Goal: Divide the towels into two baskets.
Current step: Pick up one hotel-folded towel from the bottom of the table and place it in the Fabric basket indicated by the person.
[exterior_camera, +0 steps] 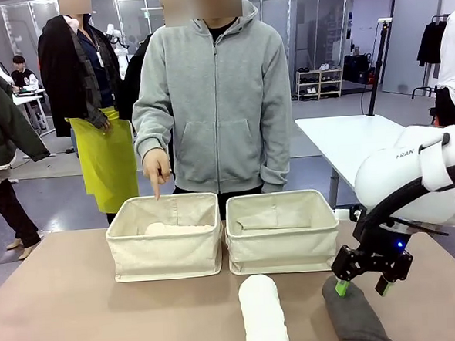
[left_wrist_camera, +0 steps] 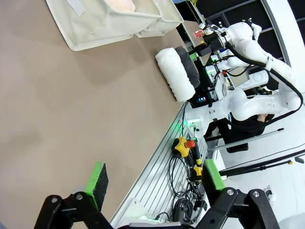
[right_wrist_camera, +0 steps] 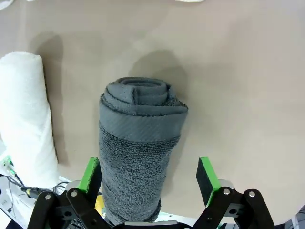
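- The dark grey towel (right_wrist_camera: 136,157) points lengthwise toward the right basket (exterior_camera: 282,248).
- My right gripper (right_wrist_camera: 148,171) straddles it, jaws apart, seemingly clear.
- Beside it the white towel (right_wrist_camera: 24,114); bare table (right_wrist_camera: 238,71) ahead.

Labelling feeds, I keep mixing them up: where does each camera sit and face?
Front view: fixed between the arms, facing across the table at the person's hand pointing at a basket; right gripper shows.
Left wrist view: left wrist, looking along the table; open left gripper below.
Right wrist view: right wrist, looking down on the grey towel between open jaws.
Shared: the white towel.
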